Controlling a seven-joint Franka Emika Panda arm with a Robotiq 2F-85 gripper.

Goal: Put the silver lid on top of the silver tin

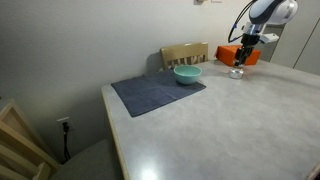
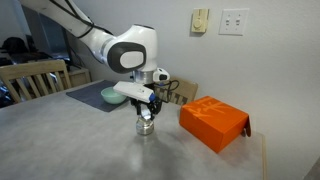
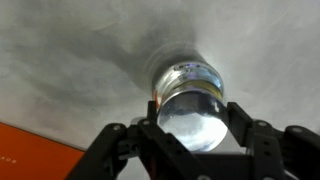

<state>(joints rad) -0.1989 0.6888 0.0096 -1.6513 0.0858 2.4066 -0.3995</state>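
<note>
tool: the Robotiq tool point(image 2: 148, 108) is hanging fingers-down over the grey bench point(image 2: 60, 150). In the wrist view it is looking pressed onto the flat round shiny silver lid point(image 3: 190, 115), one pad on each side of the rim.
lid: the silver lid is sitting tilted between the pads, right at the tool tip. It is showing as a bright piece above the tin in the second exterior view.
tin: the short round silver tin point(image 2: 146, 127) is standing upright on the bench straight below the tool. Its wall is peeking out past the lid edge in the wrist view, so the two are looking close to concentric.
contact: can't tell whether the lid is touching the tin rim or hovering just above it.
step: reading this as the placing step, with the lid being lined up over the tin and not yet released.
next: this is calling for a small centring check and a slow straight descent until the lid is seating. Then spreading the fingers and lifting straight up, so the lid isn't getting dragged off.
risk: the tin is free-standing, so a sideways nudge is likely sliding or tipping it.
neighbours: the orange rectangular box point(image 2: 213, 122) is lying near the tool to one side, apart from the tin. The teal bowl point(image 2: 112, 96) is sitting on the dark grey mat point(image 1: 150, 93) further off on the other side. Neither is looking in the way.
</note>
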